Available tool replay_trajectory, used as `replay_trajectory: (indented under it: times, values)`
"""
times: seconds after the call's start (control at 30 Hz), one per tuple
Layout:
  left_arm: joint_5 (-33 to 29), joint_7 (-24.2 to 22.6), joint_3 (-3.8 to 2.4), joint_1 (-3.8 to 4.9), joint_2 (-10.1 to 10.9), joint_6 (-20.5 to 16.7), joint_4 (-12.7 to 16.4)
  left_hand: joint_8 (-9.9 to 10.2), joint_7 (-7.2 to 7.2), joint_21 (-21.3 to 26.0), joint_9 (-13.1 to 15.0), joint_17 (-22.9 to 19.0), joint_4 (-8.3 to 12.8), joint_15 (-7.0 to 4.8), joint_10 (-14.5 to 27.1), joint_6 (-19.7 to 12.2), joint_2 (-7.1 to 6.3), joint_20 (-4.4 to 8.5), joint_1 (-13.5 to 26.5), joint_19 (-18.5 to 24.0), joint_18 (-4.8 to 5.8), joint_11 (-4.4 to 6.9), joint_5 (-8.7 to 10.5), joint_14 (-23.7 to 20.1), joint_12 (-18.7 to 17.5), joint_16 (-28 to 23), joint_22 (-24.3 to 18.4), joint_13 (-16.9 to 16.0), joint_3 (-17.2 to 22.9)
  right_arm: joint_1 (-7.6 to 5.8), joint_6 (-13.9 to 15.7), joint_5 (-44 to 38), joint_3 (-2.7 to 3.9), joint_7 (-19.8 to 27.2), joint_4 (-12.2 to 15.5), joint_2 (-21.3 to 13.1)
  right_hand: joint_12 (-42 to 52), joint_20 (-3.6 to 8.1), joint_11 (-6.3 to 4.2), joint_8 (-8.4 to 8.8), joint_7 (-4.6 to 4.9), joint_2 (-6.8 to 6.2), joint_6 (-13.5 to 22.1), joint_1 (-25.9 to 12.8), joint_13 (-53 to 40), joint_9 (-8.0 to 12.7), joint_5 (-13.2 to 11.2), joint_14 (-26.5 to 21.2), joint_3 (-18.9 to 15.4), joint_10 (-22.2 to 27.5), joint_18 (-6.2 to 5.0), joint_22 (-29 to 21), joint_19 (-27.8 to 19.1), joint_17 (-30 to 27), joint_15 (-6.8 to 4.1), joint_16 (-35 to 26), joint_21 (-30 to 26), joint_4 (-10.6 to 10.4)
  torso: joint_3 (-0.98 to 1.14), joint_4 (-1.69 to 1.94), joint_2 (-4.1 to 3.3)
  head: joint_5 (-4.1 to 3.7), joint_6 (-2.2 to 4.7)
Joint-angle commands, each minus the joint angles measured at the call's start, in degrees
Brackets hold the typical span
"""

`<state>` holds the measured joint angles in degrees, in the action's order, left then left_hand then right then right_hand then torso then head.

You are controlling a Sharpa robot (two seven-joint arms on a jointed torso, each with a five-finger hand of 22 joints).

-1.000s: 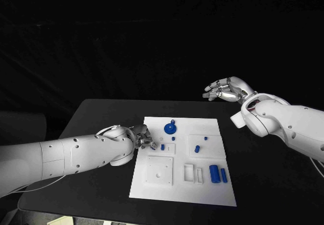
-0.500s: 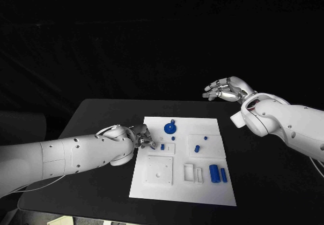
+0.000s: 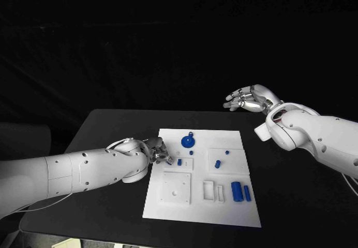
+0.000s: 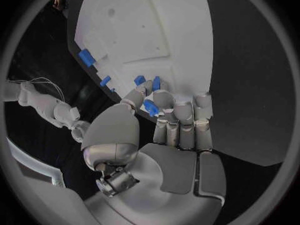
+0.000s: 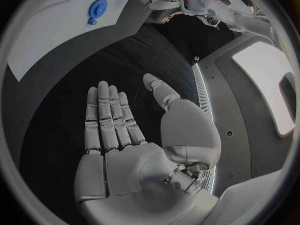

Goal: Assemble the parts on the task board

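The black table [image 3: 112, 129] carries the white task board [image 3: 231, 206] at its middle, long side running away from the robot. On the board, a round blue disc with a small tab [image 3: 189, 140] lies toward 12 o'clock, with a tiny blue peg [image 3: 192, 152] just beneath it. A short blue pin [image 3: 218, 164] and a small blue dot [image 3: 226, 152] sit in the square recess toward 2 o'clock of the board's centre. At about 4 o'clock lie a blue cylinder [image 3: 236, 191] and, just beside it, a thin blue bar [image 3: 247, 193]. A raised square plate [image 3: 176, 188] occupies the 7 o'clock part, with two narrow white slots [image 3: 214, 191] between it and the cylinder.

The left hand [image 3: 154, 151] hovers at the board's 9 o'clock edge, its white forearm stretching away across the table. In the left wrist view its fingers [image 4: 181, 117] are curled in and, with the thumb, pinch a small blue part [image 4: 150, 107]. Another small blue piece [image 3: 179, 161] stands in the board just beside those fingertips.

The right hand [image 3: 250, 99] is raised beyond the table's far edge at about 1 o'clock, well apart from the board. In its wrist view the palm [image 5: 125, 155] is flat, fingers straight and close together, holding nothing.
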<state>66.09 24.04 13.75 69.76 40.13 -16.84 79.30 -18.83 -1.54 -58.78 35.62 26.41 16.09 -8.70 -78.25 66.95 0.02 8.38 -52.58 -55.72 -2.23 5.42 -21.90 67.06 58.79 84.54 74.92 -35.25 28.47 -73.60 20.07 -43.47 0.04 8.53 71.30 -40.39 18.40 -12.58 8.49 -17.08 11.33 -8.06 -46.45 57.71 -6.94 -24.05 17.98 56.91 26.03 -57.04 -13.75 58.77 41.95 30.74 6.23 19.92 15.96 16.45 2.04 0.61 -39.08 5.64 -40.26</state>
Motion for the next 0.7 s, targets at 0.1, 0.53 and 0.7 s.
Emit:
replay_trajectory:
  times: [0.1,0.53,0.7]
  values:
    - [0.3,-0.1,0.00,-0.19,-0.1,2.1,0.3,-3.6,3.05,-0.4,13.0,0.1,-0.2,-4.42,-2.1,4.7,0.44,7.41,0.1,-0.5,-0.31,2.30,-0.35,4.2,0.3,0.3,1.0,-0.1,0.4,-0.02,-0.9,0.0,0.03,0.3,0.2,0.0,-0.2,-0.56,0.06,0.00,0.22,0.46,0.2,-0.2,0.2,0.1,0.4,0.0,-0.3,-0.6,-1.18,-0.1,0.0,-0.1,0.51,-0.2,-0.5,-0.1,0.01,-0.02,0.01,0.02,-0.10]
    - [0.3,-0.6,0.00,-0.20,0.0,3.9,0.6,-5.0,3.55,-0.7,13.9,0.6,-0.1,-4.32,-2.3,6.2,0.65,7.37,1.0,-0.4,-0.46,2.69,-0.98,4.5,1.6,1.3,1.1,-0.6,0.2,-0.02,-0.9,0.0,0.03,0.3,0.2,-0.1,-0.4,-0.65,0.09,-0.03,0.22,0.45,0.1,-0.1,0.5,0.2,0.8,0.0,-0.3,-0.7,-1.21,-0.2,-0.1,-0.2,0.59,-0.4,-0.6,-0.1,0.00,-0.01,-0.01,0.02,-0.24]
    - [0.3,-0.7,0.00,-0.20,0.0,3.8,0.4,-5.1,3.59,-0.8,14.0,0.7,-0.1,-4.32,-2.3,6.3,0.73,7.36,1.3,-0.5,-0.47,2.72,-1.04,4.5,1.8,1.5,1.1,-0.7,0.1,-0.02,-0.9,0.0,0.03,0.3,0.1,-0.1,-0.4,-0.68,0.09,-0.03,0.22,0.45,0.1,-0.2,0.5,0.2,0.9,-0.1,-0.4,-0.7,-1.21,-0.2,-0.1,-0.2,0.61,-0.5,-0.7,-0.1,0.02,0.01,-0.01,0.07,-0.19]
